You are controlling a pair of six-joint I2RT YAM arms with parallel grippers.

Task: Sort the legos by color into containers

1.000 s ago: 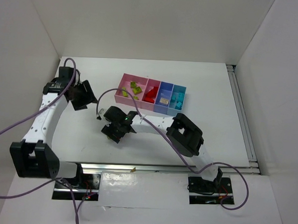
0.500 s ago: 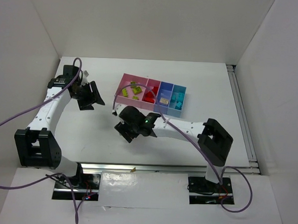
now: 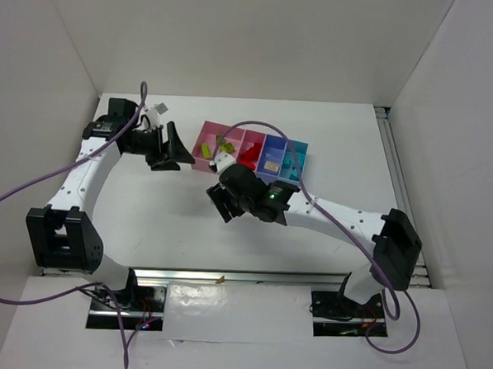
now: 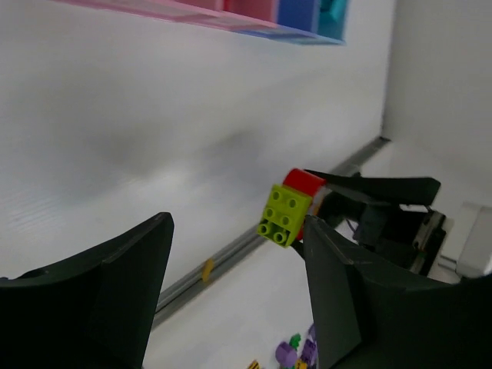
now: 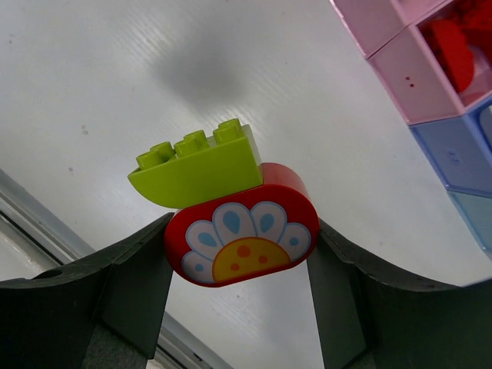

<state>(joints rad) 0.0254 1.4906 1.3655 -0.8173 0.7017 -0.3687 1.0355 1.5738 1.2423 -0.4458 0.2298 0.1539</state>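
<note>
Nearest the bases: right gripper [image 5: 238,257] closed on a red oval piece [image 5: 242,238] with a flower print, and a lime green brick [image 5: 196,165] stuck to its top, studs up. The pair is held above the surface [image 5: 231,61], just short of the bins [image 5: 415,88]. Further out, left gripper [image 4: 238,231] is spread wide with nothing in it, beside the left end of the row and facing the held pair. Far side, bin contents from above: green bricks [image 3: 224,147] in the first pink bin, red ones [image 3: 248,156] in the second, a pale bit in the blue one (too small to name), teal bricks [image 3: 292,165] in the light blue. Progress, as I judge it: nearly done. The only bricks seen outside the bins are the two in the gripper, and being two colours joined they likely need pulling apart before each goes in. Views: the overhead shows the bin contents but hides the pair under the gripper. The right wrist alone shows the flower print. The left wrist shows the green brick's round-dotted face, with red behind it.
</note>
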